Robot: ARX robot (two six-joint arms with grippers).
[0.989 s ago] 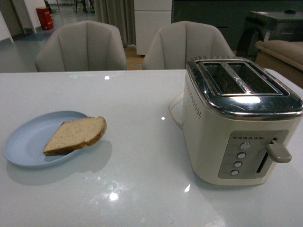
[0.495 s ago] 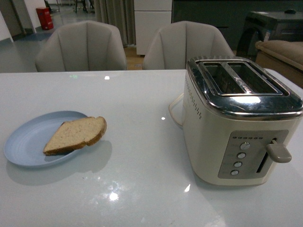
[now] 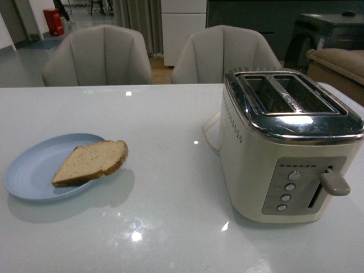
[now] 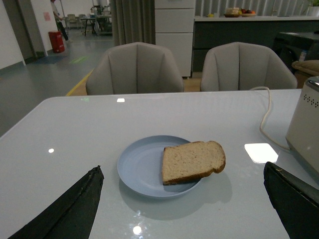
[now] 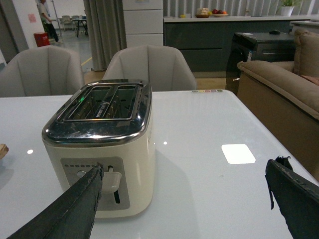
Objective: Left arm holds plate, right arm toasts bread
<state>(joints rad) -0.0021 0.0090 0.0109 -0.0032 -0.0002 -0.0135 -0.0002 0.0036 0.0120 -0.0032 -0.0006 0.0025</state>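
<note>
A pale blue plate (image 3: pixel 34 170) lies on the white table at the left, and a half slice of brown bread (image 3: pixel 91 162) rests on its right side, overhanging the rim. In the left wrist view the plate (image 4: pixel 142 167) and bread (image 4: pixel 192 160) lie just beyond my open left gripper (image 4: pixel 182 186), whose black fingertips (image 4: pixel 75 209) flank them with nothing between. A cream toaster with a chrome top (image 3: pixel 287 142) stands at the right, both slots empty, lever (image 3: pixel 334 183) up. My right gripper (image 5: pixel 184 191) is open and empty just in front of the toaster (image 5: pixel 99 144). Neither arm shows in the front view.
A cream power cord (image 3: pixel 209 133) loops behind the toaster. Two grey chairs (image 3: pixel 96 57) stand at the table's far edge. A brown sofa (image 5: pixel 279 84) and a dark cabinet sit to the right of the table.
</note>
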